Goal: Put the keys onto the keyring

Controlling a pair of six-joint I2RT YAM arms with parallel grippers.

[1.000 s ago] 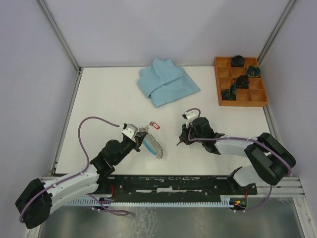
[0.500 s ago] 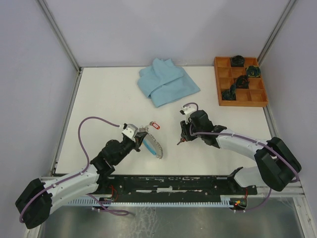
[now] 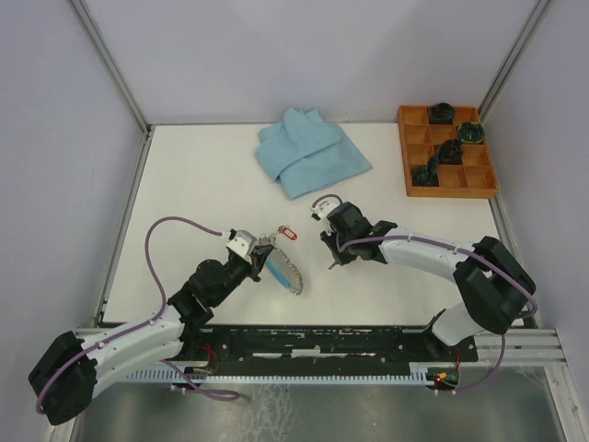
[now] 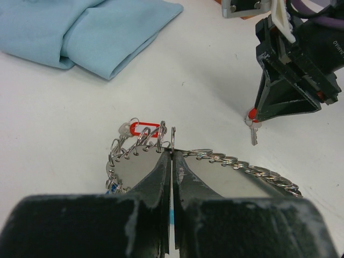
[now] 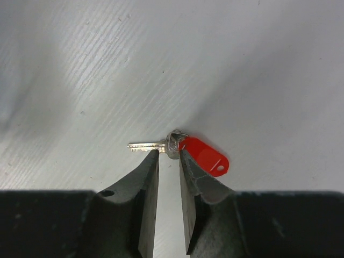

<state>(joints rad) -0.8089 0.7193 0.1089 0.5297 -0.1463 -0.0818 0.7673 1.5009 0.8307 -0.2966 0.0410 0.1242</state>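
Nearest, the left gripper (image 4: 171, 157) is clamped tight on the large grey coil-textured metal keyring (image 4: 236, 161), front-centre of the white table (image 3: 184, 175). 1 red plastic tag (image 4: 146, 129) hangs on its far side.

Just beyond and to the right, the right gripper (image 5: 169, 153) points down. Its 2 fingers are narrowly apart and straddle the head of a small silver key (image 5: 146, 145) with a red tag. I cannot tell whether they pinch it.

The thin, flat key could skid or pivot out of such a shallow tip grip and arrive misaligned with the ring. A folded light-blue cloth (image 3: 308, 152) lies farthest.
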